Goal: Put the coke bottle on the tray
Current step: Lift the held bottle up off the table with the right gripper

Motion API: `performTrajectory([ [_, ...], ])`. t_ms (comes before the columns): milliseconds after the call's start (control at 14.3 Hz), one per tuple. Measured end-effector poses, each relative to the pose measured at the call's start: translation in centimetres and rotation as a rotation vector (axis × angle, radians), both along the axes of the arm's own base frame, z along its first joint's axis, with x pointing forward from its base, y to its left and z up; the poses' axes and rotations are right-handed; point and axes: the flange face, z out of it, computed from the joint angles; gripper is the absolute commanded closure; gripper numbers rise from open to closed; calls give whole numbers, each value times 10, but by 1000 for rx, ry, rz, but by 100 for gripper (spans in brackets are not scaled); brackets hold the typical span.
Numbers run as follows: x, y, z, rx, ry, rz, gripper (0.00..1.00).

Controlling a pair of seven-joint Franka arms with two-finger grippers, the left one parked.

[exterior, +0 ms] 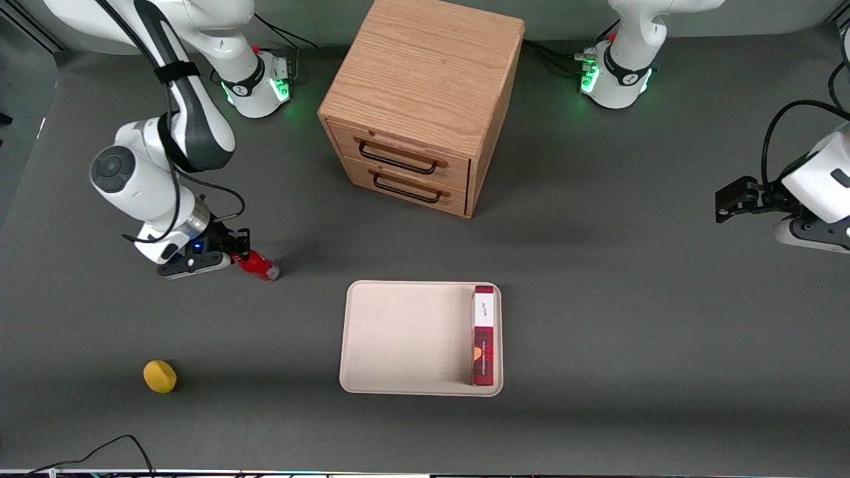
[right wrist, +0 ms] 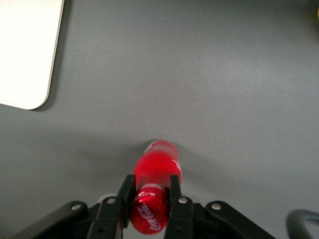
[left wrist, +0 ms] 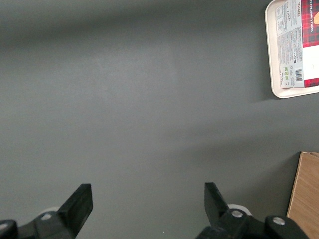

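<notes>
From where I sit, the job looks barely under way: my gripper (exterior: 247,255) is raised over the working arm's end of the table with its fingers (right wrist: 125,191) closed on the neck of the coke bottle (exterior: 259,265), just under the red cap. Whether the bottle is resting on the table (exterior: 597,299) or has cleared it, I can't tell; it is upright, cap end in the gripper and base pointing down at the table. So I judge the grasp as made, with the carry and the set-down left to do. The tray sits in front of the wooden cabinet (exterior: 418,99), well apart from the bottle, and a long red plaid box (exterior: 484,335) lies along its edge toward the parked arm's end, leaving most of the tray bare for the drop. A yellow ball (exterior: 159,376) lies nearer the front camera than the gripper, out of the way as far as I can judge. The front view gives me the whole layout but hides the grip itself under the arm; the right wrist view shows the fingers pinching either side of the neck and a rounded corner of the tray (right wrist: 25,55) ahead. The left wrist view adds only a tray corner (left wrist: 273,59) with the box's printed label (left wrist: 294,45).
</notes>
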Motion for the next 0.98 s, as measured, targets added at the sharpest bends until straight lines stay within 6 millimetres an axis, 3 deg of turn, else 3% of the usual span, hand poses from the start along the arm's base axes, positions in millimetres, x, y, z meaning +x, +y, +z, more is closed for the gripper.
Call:
performTrajectory([
  [349, 15, -21, 138, -14, 84, -29, 100],
  [558, 13, -34, 199, -15, 93, -47, 100],
  [767, 10, -38, 228, -14, 74, -53, 100],
  [977, 16, -24, 228, -7, 47, -105, 100],
])
